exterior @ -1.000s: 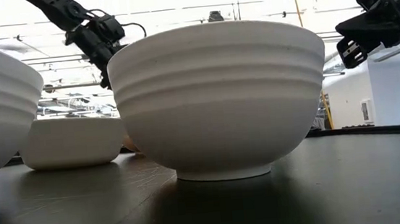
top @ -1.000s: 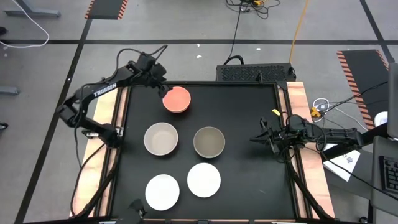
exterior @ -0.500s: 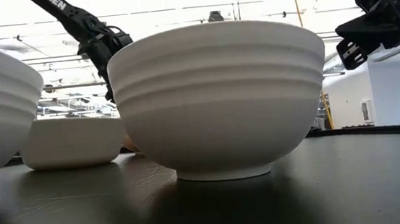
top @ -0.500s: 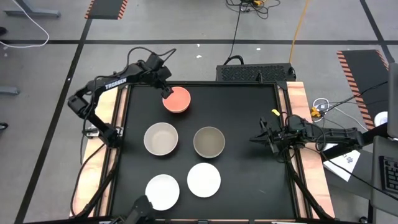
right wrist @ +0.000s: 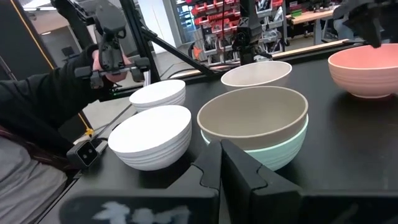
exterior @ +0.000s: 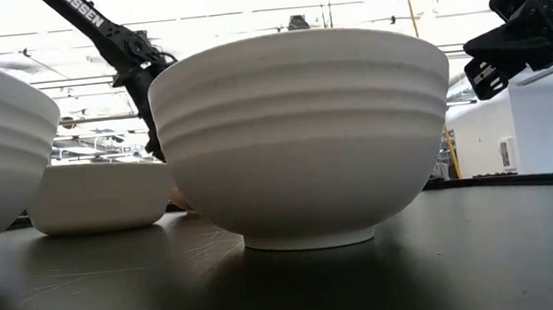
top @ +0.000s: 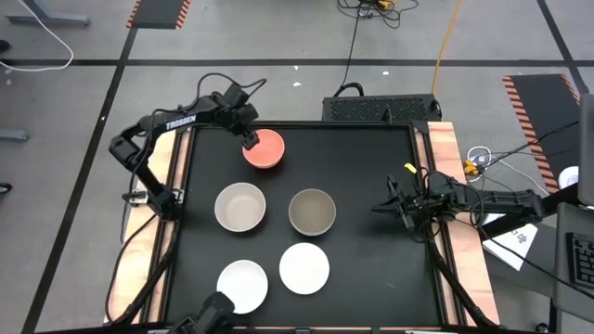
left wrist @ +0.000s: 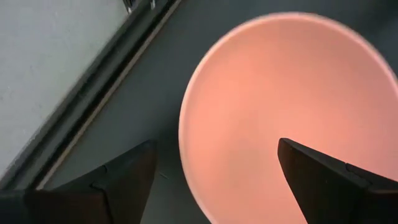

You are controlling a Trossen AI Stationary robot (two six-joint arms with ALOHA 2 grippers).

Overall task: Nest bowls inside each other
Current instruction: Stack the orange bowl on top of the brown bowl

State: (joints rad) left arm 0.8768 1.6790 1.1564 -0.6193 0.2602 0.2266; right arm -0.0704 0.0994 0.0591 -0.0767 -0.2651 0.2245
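Left gripper (top: 251,139) hangs over the near-left rim of the salmon-orange bowl (top: 265,148) at the table's (top: 371,269) far left, fingers (left wrist: 118,180) spread wide, grasping nothing. Beige-grey bowl (top: 240,206), olive-grey bowl (top: 312,211) nested in the mint green bowl (right wrist: 283,148) and two white bowls (top: 243,284) sit mid-table. Right gripper (top: 380,207) waits clenched and empty at the right edge.

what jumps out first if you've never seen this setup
The salmon-orange bowl at the table's far left stands out, with the open left gripper straddling its rim. At the centre the olive-grey bowl already sits nested in the mint green bowl. The shut right gripper waits at the right edge.
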